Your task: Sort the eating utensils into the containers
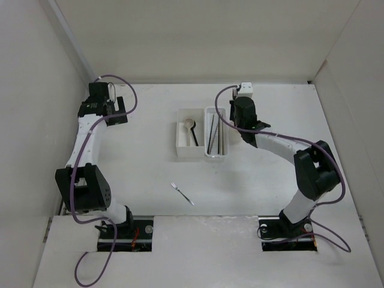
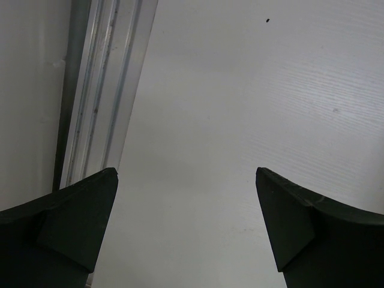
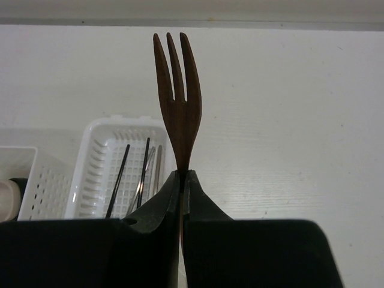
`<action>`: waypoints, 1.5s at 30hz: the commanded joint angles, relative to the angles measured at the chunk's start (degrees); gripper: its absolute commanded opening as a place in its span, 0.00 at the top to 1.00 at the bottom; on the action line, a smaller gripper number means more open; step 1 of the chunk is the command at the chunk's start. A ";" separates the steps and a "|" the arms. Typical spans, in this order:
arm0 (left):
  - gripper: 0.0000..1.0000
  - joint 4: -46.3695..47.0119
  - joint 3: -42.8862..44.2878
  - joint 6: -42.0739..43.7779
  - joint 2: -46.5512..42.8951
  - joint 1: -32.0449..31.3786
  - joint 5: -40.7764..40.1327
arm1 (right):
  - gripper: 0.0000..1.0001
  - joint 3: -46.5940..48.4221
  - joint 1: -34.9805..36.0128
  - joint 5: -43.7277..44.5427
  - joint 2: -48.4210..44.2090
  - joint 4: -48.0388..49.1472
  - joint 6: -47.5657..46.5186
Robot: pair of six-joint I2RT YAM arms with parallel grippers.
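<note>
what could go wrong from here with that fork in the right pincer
The right pincer pinches the brown fork by its narrow handle, so it may pivot or slip. The perforated tray beside it already holds chopsticks; a loose release could land the fork there or across its rim.

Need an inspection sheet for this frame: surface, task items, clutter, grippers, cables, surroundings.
Surface: white table; one dark speck in the left wrist view.
Job's things: white box holds pale spoon and black spoon; perforated tray beside it holds chopsticks; small silver fork lies loose on the table; brown wooden fork is held.
Clutter: nothing seen.
Grippers: left gripper open, empty; right gripper shut on the brown fork's handle.
Cables: purple cables run along both arms, with loose loops at the bases.
Surroundings: pale walls; metal rail by the left gripper.
</note>
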 commanded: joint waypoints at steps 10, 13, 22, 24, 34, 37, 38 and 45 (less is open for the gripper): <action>0.00 0.14 3.02 -0.28 -0.63 -0.18 -1.47 | 0.93 -6.15 1.81 3.80 -0.31 5.51 5.70; 0.00 0.14 3.02 -0.28 -1.24 -0.18 -1.47 | 0.67 -6.77 1.81 3.80 -2.07 5.51 6.31; 0.00 0.14 3.02 -0.28 -3.01 -0.18 0.99 | 0.54 -6.25 4.60 3.88 -13.93 5.51 0.61; 0.00 0.14 3.54 -0.28 -3.62 -0.18 1.69 | 0.45 -3.45 6.80 3.88 -16.12 2.72 -4.38; 0.00 0.22 1.44 -0.28 -13.01 -0.18 2.93 | 0.11 5.97 29.47 -19.85 -8.77 -32.28 0.06; 0.00 0.93 -1.80 -0.28 -16.88 -0.18 3.63 | 0.13 7.01 34.67 -21.34 -4.81 -34.82 2.87; 0.00 0.93 -2.43 -0.28 -18.55 -0.18 3.63 | 0.15 7.55 35.55 -21.34 -2.10 -35.53 4.10; 0.00 0.93 -5.69 -0.28 -24.09 -0.18 4.86 | 0.28 11.07 40.21 -20.11 7.22 -38.87 9.20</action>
